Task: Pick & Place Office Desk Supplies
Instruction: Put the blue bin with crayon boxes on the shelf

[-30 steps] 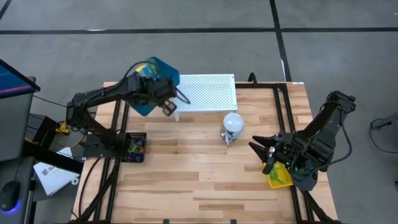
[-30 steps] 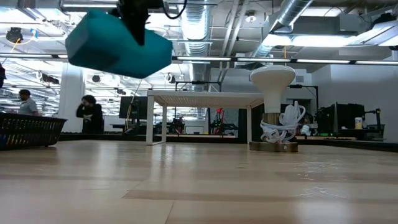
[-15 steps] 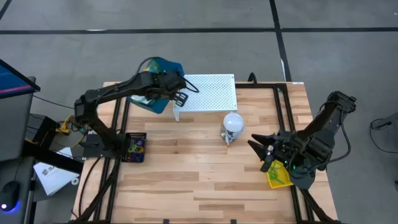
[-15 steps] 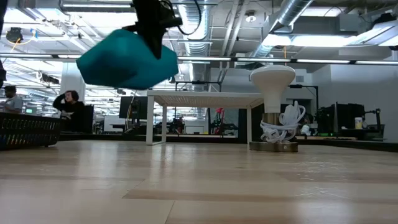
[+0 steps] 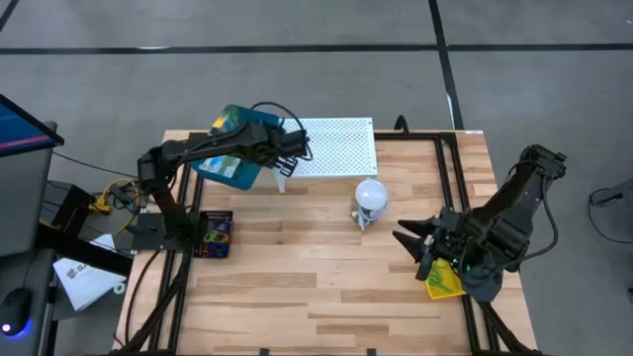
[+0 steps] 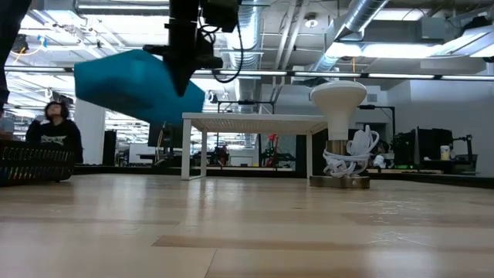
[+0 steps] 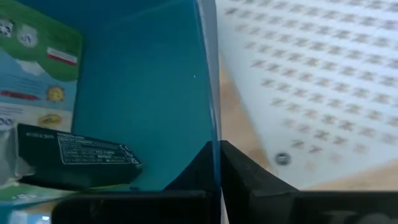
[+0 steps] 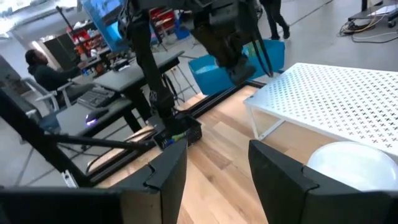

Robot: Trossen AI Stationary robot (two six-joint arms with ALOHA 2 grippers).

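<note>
Our left gripper (image 5: 281, 150) is clenched on the wall of a teal bin (image 5: 229, 158), held aloft at ten o'clock on the table (image 5: 316, 287), just left of the white perforated board (image 5: 331, 145). A dark packet (image 7: 78, 163) lies inside. Our right gripper (image 5: 407, 237) waits released at four o'clock.

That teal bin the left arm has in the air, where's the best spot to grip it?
Pinch the teal bin by its thin side wall, over the rim, one finger inside, one outside, as the left gripper does. The open body looks too wide to span.
</note>
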